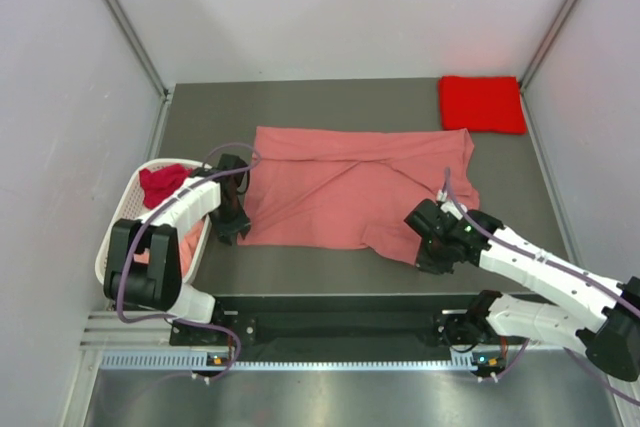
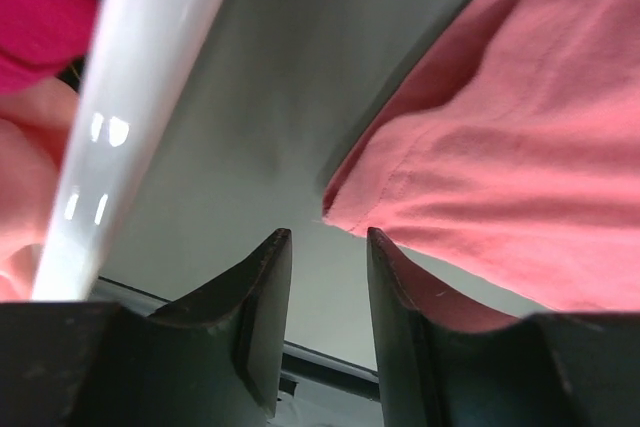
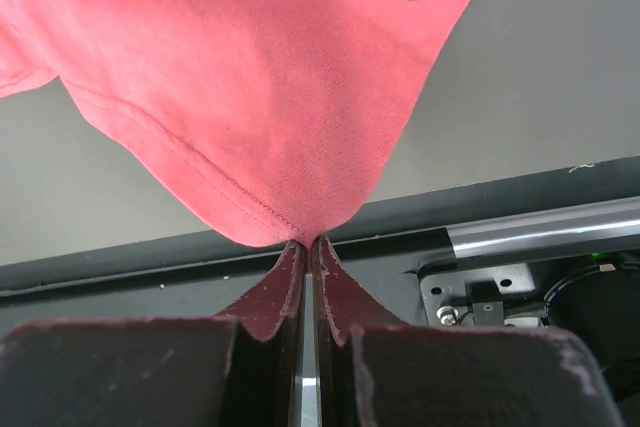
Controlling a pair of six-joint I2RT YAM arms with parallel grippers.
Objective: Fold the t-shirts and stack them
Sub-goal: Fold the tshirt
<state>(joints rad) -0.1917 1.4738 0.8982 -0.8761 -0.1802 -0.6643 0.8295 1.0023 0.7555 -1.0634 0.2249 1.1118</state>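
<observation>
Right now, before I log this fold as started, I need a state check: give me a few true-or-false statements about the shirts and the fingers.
The right fingers are shut on the salmon shirt's edge. True.
The left fingers are clamped on that shirt. False: the left fingers stand open, the shirt's corner just ahead of them.
The red shirt lies folded at the table's far right corner. True.
The white basket is empty. False: the white basket holds a crimson shirt.
</observation>
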